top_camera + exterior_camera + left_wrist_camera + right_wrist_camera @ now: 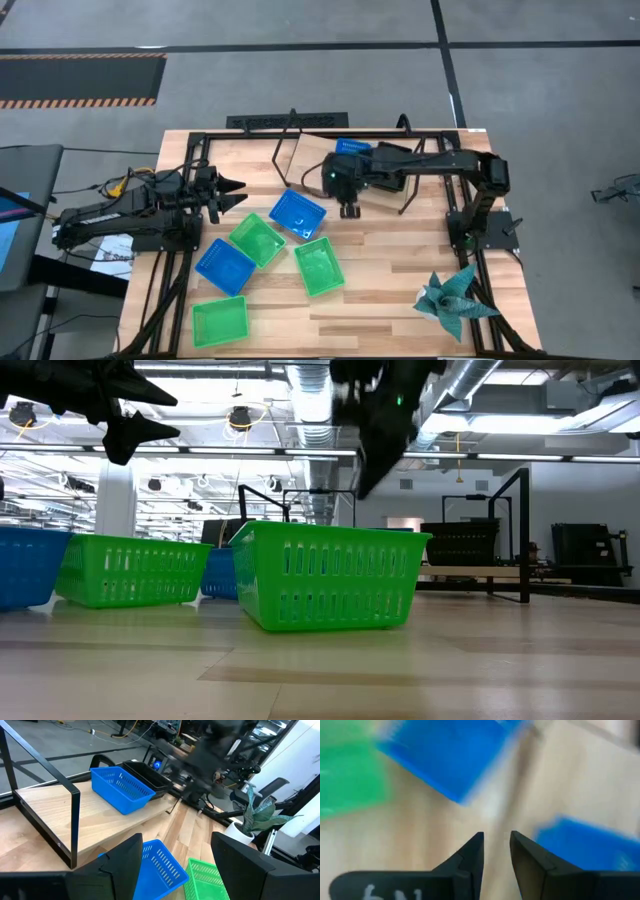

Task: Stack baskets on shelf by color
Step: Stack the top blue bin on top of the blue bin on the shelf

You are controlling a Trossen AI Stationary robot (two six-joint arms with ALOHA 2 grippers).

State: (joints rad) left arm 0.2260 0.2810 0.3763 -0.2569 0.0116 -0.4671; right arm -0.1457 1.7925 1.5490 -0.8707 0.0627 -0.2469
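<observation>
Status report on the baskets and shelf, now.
Left gripper open, waiting at table's left. Right gripper empty, jaws apart, above bare tabletop beside light wooden shelf. One blue plastic mesh basket and black ones on shelf; five still on table. Nothing blocking.

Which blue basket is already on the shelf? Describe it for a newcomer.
Start at the wooden shelf at the table's far edge. On its top sits one blue basket beside a black basket. It is the only blue one raised off the tabletop.
</observation>
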